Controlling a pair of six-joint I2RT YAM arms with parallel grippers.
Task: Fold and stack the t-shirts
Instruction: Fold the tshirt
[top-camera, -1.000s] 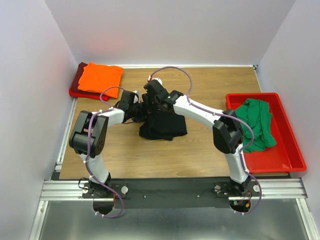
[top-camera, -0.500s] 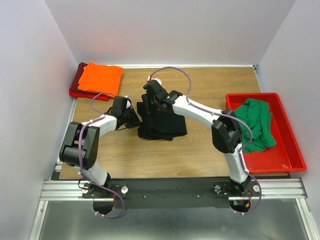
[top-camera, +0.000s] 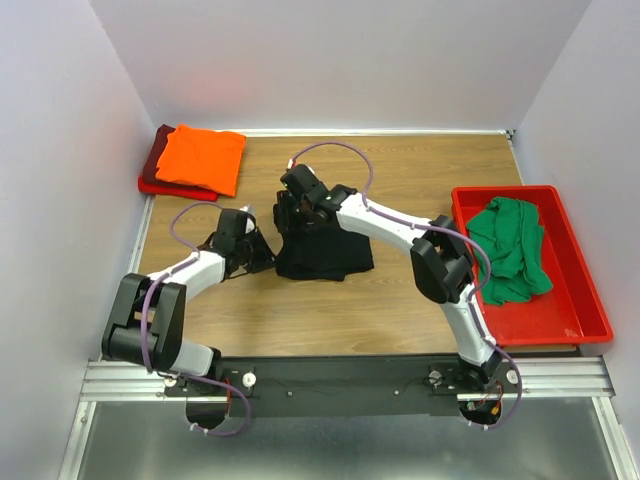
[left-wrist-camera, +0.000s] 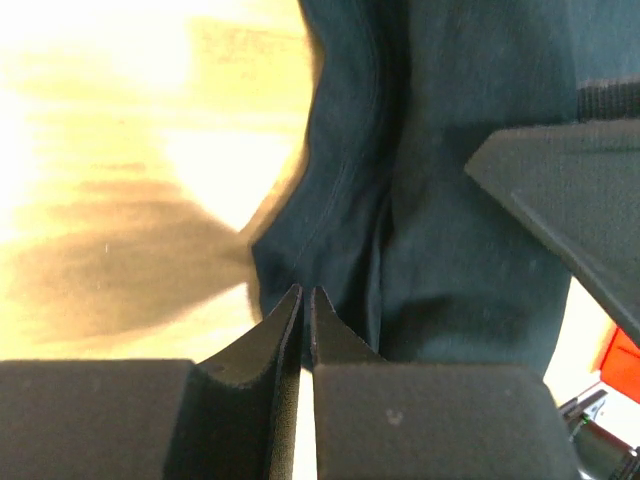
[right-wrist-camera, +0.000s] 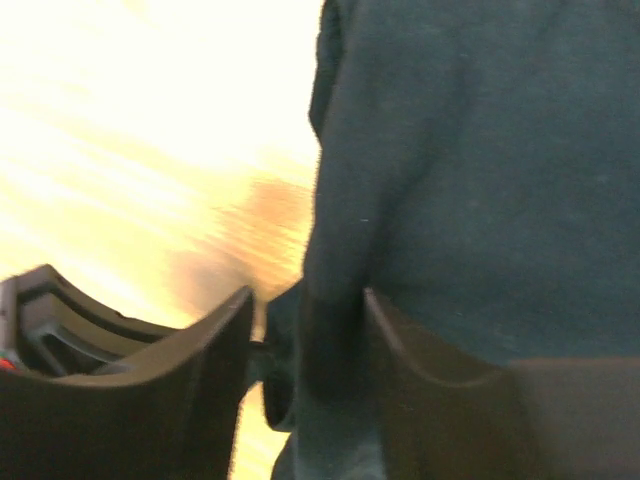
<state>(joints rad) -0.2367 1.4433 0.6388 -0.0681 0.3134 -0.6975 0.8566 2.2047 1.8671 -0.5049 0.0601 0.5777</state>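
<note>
The black t-shirt (top-camera: 328, 250) lies bunched and partly folded in the middle of the wooden table. My right gripper (top-camera: 289, 205) is at its far left corner, open, with a loose fold of black cloth (right-wrist-camera: 480, 150) standing between its fingers (right-wrist-camera: 308, 295). My left gripper (top-camera: 260, 252) sits low at the shirt's left edge. Its jaws (left-wrist-camera: 305, 295) are shut to a thin slit with nothing in it, tips just over the shirt's hem (left-wrist-camera: 340, 200). A folded orange t-shirt (top-camera: 202, 158) rests on a dark red one (top-camera: 158, 168) at the far left. The green t-shirt (top-camera: 512, 250) is crumpled in the bin.
A red plastic bin (top-camera: 550, 322) stands at the table's right edge. White walls close in the left, right and back sides. Bare wood (top-camera: 330, 315) stretches between the black shirt and the arm bases.
My right gripper has opened and let go of the black shirt's fold. The left arm has swung outward, drawing its gripper from over the shirt to its left edge.
</note>
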